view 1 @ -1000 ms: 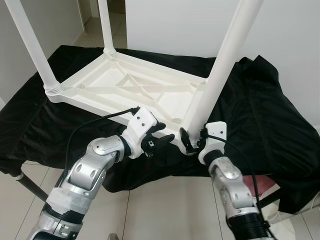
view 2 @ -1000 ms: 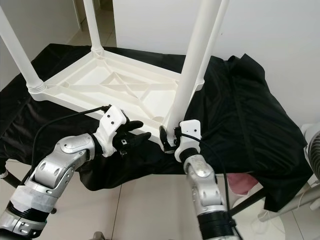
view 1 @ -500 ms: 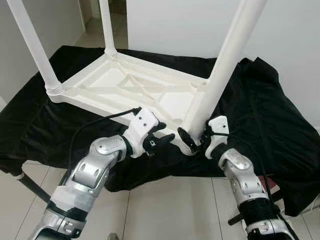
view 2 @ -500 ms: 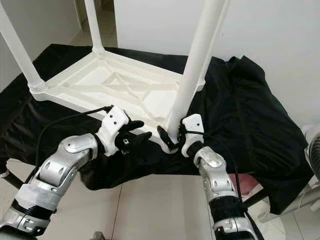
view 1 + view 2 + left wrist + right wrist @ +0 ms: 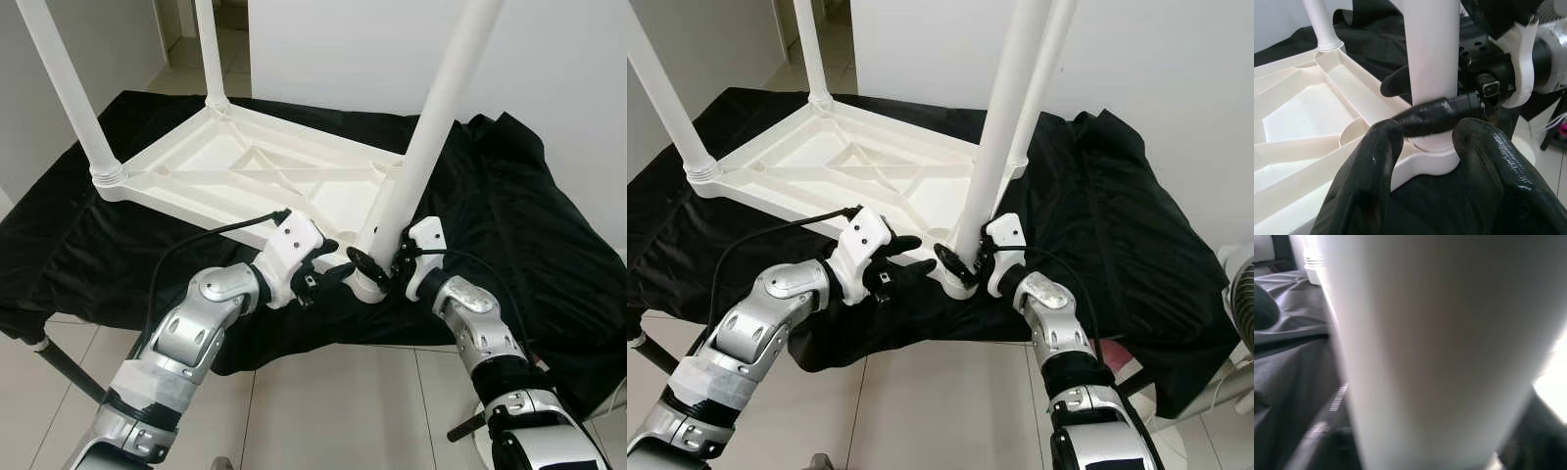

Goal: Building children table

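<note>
A white plastic children's table [image 5: 245,171] lies upside down on a black cloth, its legs pointing up. The near right leg [image 5: 421,157] stands in its corner socket at the front edge. My right gripper [image 5: 380,262] is shut around that leg just above the socket, one black finger [image 5: 1440,115] across its front. My left gripper [image 5: 328,269] is open just left of the socket, its fingers [image 5: 1366,181] apart on either side of the corner and not gripping. In the right wrist view the leg [image 5: 1425,347] is very close and blurred.
Three more legs rise at the left corner [image 5: 64,88] and the two back [image 5: 208,49] corners. The black cloth [image 5: 509,215] hangs over the support's edges. Tiled floor [image 5: 323,411] lies below the front edge, and a dark stand leg [image 5: 59,362] shows at lower left. A white wall is behind.
My right gripper has turned and shifted a little around the leg's base. My left gripper has edged closer to the socket.
</note>
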